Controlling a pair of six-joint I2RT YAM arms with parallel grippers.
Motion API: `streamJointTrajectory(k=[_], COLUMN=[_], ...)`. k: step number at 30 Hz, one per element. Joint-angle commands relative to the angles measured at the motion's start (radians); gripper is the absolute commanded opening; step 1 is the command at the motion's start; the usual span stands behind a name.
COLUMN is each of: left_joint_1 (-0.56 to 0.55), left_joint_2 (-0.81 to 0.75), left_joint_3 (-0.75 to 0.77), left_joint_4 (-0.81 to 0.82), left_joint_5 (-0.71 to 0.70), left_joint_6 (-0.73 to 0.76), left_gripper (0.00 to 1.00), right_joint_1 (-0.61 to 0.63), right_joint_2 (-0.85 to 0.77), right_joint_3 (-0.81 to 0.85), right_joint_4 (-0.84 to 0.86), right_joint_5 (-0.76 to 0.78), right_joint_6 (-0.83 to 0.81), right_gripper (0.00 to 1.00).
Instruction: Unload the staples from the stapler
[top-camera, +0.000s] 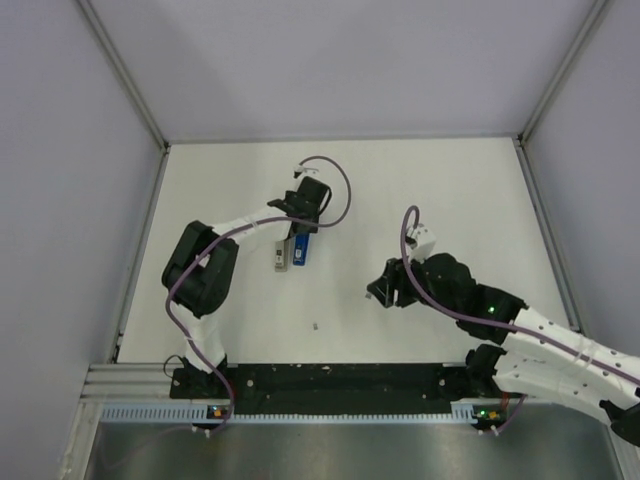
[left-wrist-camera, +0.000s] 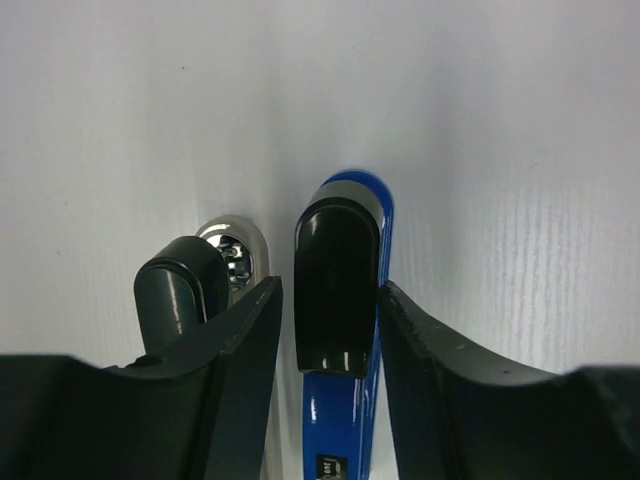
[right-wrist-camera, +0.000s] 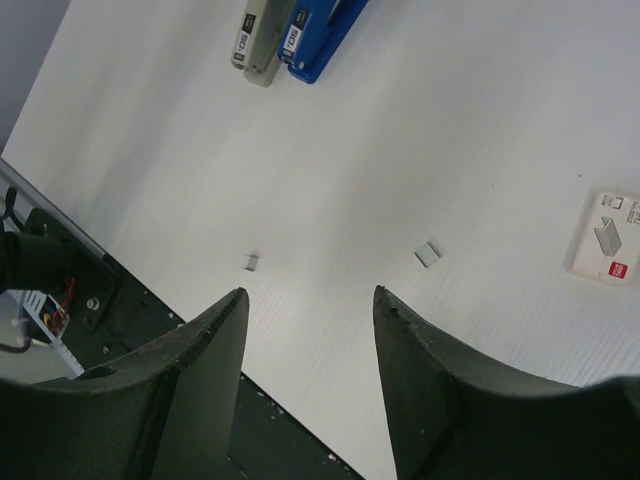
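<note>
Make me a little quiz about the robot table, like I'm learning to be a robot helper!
1. Count: how many tiny pale rectangular staple blocks lie loose on the white table in the right wrist view?
2. Pick one: what sits between the left arm's jaws?
A. the plain grey stapler
B. the small blue stapler with a black top
C. the white cardboard box
3. True or false: the right arm's jaws are pinching a staple block.

Key: 1. two. 2. B. 3. false, they stand apart with nothing between them.
</note>
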Motion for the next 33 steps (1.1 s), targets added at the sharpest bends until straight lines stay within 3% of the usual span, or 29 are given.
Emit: streamJointTrajectory(k=[1, 5, 8, 13, 19, 27, 33], left_joint_1=[0.009, 0.009, 0.011, -0.003, -0.014, -0.044, -0.087], left_joint_2=[-0.027, -0.094, -0.155, -0.298, -0.465, -0.634, -0.689], left_joint_3=[0.025, 0.016, 0.047, 0.032, -0.057, -0.235, -0.344], left_joint_4=[-0.019, 0.0, -0.043, -0.051, -0.026, 0.01, 0.031], left_joint_5=[0.022, 0.066, 0.095, 0.166, 0.316, 0.469, 0.502], left_joint_6=[0.005, 0.014, 0.011, 0.008, -0.016, -0.079, -0.102], left_gripper=[0.54, 0.71, 0.74, 0.76, 0.76, 0.73, 0.72], right_joint_1=[-0.01, -0.051, -0.117, -0.281, -0.461, -0.603, -0.675], right_joint_2=[0.033, 0.068, 0.099, 0.159, 0.192, 0.28, 0.366], right_joint_3=[0.114, 0.18, 0.22, 0.26, 0.237, 0.197, 0.168], right_joint_4=[-0.023, -0.084, -0.129, -0.204, -0.258, -0.237, -0.191], right_joint_5=[0.021, 0.024, 0.0, -0.034, 0.043, 0.083, 0.076], right_joint_6=[-0.052, -0.083, -0.105, -0.088, -0.071, -0.036, -0.013], right_gripper=[0.55, 0.6, 0.61, 0.63, 0.63, 0.61, 0.59])
